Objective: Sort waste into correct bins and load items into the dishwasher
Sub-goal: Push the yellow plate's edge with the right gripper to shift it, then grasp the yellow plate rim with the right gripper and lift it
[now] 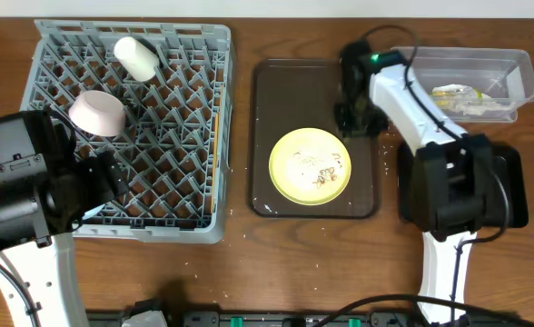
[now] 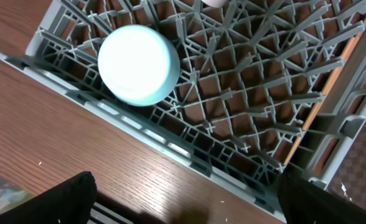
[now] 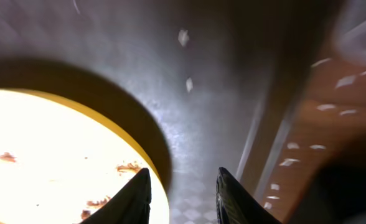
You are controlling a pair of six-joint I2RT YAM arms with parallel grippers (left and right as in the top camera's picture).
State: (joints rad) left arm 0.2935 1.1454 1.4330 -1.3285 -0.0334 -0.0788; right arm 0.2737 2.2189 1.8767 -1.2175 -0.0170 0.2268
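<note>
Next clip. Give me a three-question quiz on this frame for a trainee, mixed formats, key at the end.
1. True or false: the pale yellow plate already sits in the grey rack.
2. Which dish shows whole in the left wrist view? A) white cup B) light blue bowl C) pale yellow plate
3. What lies in the clear tub?
Key: 1 false, it is on the brown tray; 2 B; 3 a yellow-green snack wrapper.

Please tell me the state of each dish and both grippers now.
White cup: lying on its side in the rack.
White bowl: tilted in the rack.
Light blue bowl: in the rack.
Plate: on brown tray, crumbs on it.
Left gripper: open, empty.
Right gripper: open.
</note>
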